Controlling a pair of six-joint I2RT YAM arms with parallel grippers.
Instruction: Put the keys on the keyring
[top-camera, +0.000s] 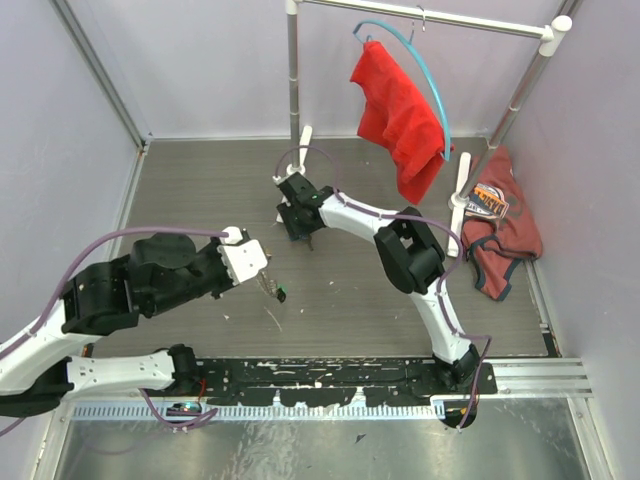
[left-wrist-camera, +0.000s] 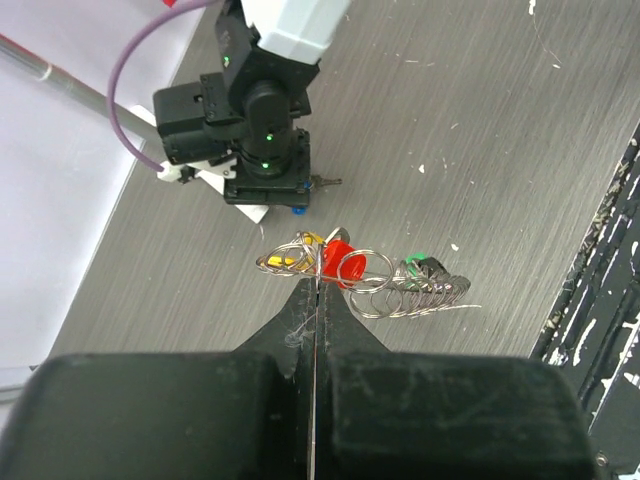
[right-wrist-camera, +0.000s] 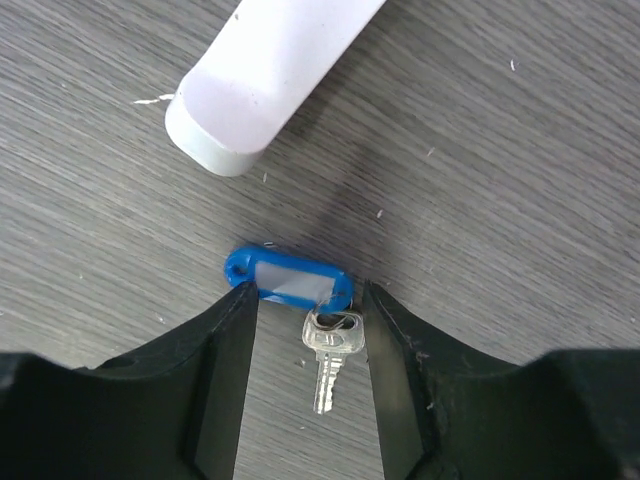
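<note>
**Keyring pinched in the left gripper, blue-tagged key between the right gripper's fingers**

Nearest the arm bases, the left gripper (left-wrist-camera: 315, 290) is closed tight. Its two fingers meet with no gap and pinch the keyring (left-wrist-camera: 372, 285) at their tip. The keyring shows as a tangle of thin wire loops, and in the top view it hangs from the gripper over the grey table (top-camera: 200, 190). Several tags sit in that tangle. A red tag (left-wrist-camera: 345, 265) lies right at the fingertips, a yellow tag (left-wrist-camera: 298, 252) is just beside it, and a green tag (left-wrist-camera: 420, 267) sits further along the loops.

Farther out, near the middle of the table, the right gripper (right-wrist-camera: 308, 300) points down with its jaws parted. A blue tag (right-wrist-camera: 288, 278) lies flat on the table across the gap at the fingertips, with one end right at a fingertip. Its silver key (right-wrist-camera: 330, 360) lies between the two fingers and touches neither.

Just beyond the tag is the white foot (right-wrist-camera: 260, 80) of a clothes rack (top-camera: 293, 70). Farther still, a red cloth (top-camera: 400, 120) hangs from a light-blue hanger (top-camera: 435, 85) on the rack. A dark red shirt (top-camera: 510, 235) lies at the far right.
</note>
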